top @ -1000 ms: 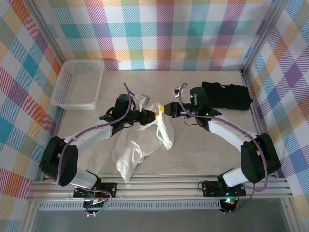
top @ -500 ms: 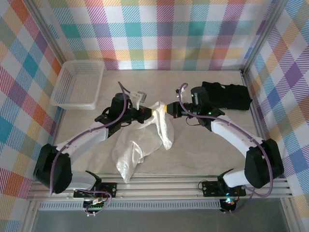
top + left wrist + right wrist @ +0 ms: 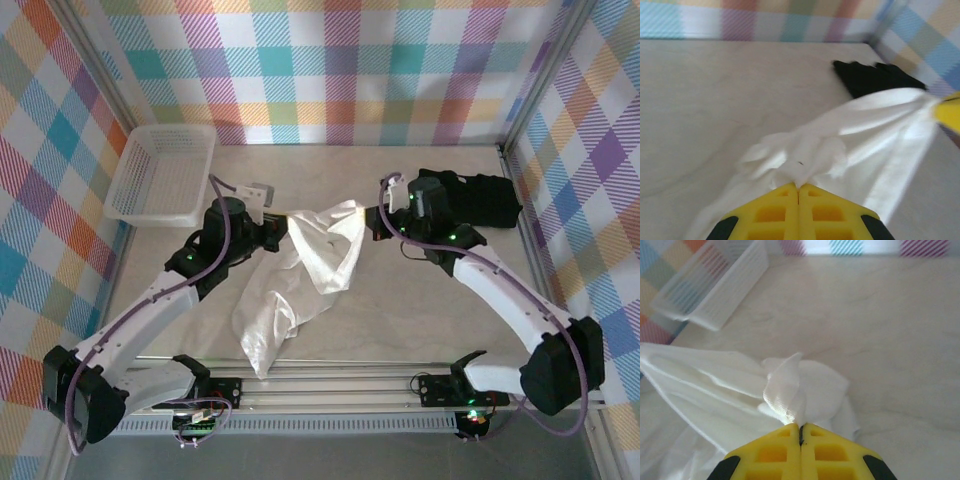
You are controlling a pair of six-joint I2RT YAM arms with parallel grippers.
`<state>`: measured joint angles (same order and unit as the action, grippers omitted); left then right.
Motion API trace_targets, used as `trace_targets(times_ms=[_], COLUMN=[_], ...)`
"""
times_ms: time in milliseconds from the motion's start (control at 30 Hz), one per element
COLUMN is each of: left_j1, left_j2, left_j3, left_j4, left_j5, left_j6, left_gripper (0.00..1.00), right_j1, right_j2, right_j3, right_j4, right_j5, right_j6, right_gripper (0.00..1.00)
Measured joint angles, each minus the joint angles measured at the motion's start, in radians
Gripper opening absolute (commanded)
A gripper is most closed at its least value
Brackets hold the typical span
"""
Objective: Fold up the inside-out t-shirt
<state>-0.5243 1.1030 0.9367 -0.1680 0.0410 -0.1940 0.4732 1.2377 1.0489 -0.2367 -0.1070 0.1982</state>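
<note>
The inside-out t-shirt (image 3: 322, 240) is thin white cloth, stretched between both grippers above the table, its lower part trailing crumpled toward the near edge. My left gripper (image 3: 286, 222) is shut on one bunched end of the t-shirt (image 3: 805, 160); the yellow fingers (image 3: 775, 210) meet with cloth pinched at their tips. My right gripper (image 3: 368, 215) is shut on the other end of the t-shirt (image 3: 785, 390), its yellow fingers (image 3: 825, 452) pressed together on a fold. In the left wrist view the cloth runs taut to the right gripper's yellow tip at the frame's right edge.
A white basket (image 3: 160, 172) stands at the back left, also seen as the basket (image 3: 715, 285) in the right wrist view. A black folded garment (image 3: 478, 198) lies at the back right, close behind the right arm. Plaid walls enclose the table.
The left gripper has shut on the t-shirt. Both grippers have moved apart and toward the back, spreading the cloth between them and lifting its upper part.
</note>
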Motion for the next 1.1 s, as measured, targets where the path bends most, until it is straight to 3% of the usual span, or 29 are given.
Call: trace_targets(times_ms=[133, 300, 433, 567, 733, 900, 1100], left_j1=[0.050, 0.126, 0.130, 0.130, 0.130, 0.130, 0.203], left_j2=[-0.017, -0.032, -0.021, -0.031, -0.092, -0.129, 0.032], left_j3=[0.158, 0.456, 0.787, 0.966, 0.946, 0.748, 0.653], left_j4=[-0.117, -0.218, -0.277, -0.320, -0.389, -0.416, -0.401], left_j5=[-0.182, -0.303, -0.351, -0.396, -0.399, -0.407, -0.439], left_j6=[-0.021, -0.024, 0.005, 0.042, 0.056, 0.053, 0.053], left_gripper=[0.00, 0.00, 0.00, 0.00, 0.00, 0.00, 0.00], right_j1=[-0.043, -0.095, -0.095, -0.094, -0.094, -0.094, -0.094], right_j2=[-0.044, -0.109, -0.173, -0.254, -0.353, -0.407, -0.295], right_j3=[0.150, 0.357, 0.515, 0.586, 0.583, 0.499, 0.341], right_j4=[-0.075, -0.098, -0.093, -0.093, -0.134, -0.161, -0.106], right_j5=[0.177, 0.321, 0.362, 0.363, 0.291, 0.222, 0.272], right_j6=[-0.081, -0.161, -0.215, -0.245, -0.239, -0.206, -0.216], right_gripper=[0.00, 0.00, 0.00, 0.00, 0.00, 0.00, 0.00])
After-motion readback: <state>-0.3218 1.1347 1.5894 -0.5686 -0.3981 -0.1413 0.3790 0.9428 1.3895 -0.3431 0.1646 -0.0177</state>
